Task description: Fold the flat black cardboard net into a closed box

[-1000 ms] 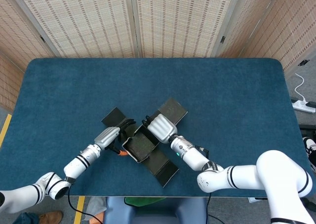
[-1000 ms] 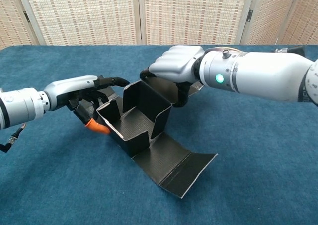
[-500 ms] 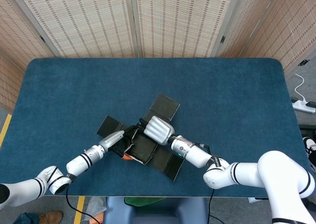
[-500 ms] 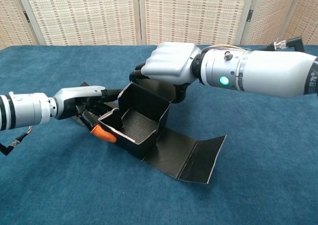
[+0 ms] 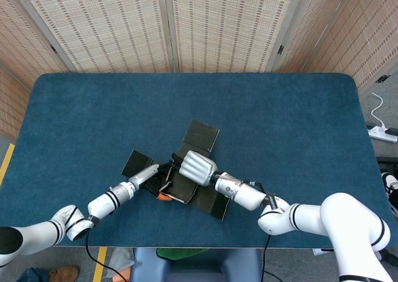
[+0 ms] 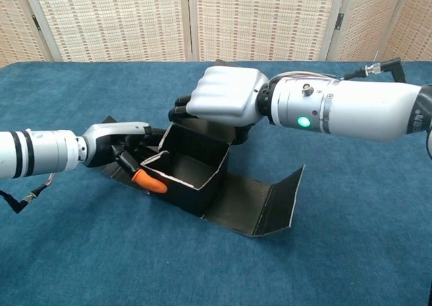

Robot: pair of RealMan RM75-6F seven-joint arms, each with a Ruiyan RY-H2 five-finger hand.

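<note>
- Near the front edge of the bench (image 5: 74,101), on its blue cloth cover, lies the box (image 6: 192,174): a black cardboard net, matte and faintly ribbed, part folded.
- Middle of the box: four walls stand upright around a square base, forming an open tray. Nothing lies inside it.
- Lid flap (image 6: 260,205): stretches flat from the tray's near-right wall, its end panel creased upward.
- Far flap (image 5: 202,134): raised off the cloth beyond the tray, rectangular, seen clearly only in the head view.
- Left flap (image 5: 135,162): flat on the cloth, partly under the left hand.
- Left hand (image 6: 121,144): silver shell, dark fingers, one orange fingertip (image 6: 150,180) against the tray's left wall at the rim; fingers curl about that wall, though whether they pinch it cannot be told.
- Right hand (image 6: 223,103): smooth white back uppermost, dark fingers bent down over the tray's far wall, touching its top edge.
- Behind the bench: woven cane screens (image 5: 205,20).
</note>
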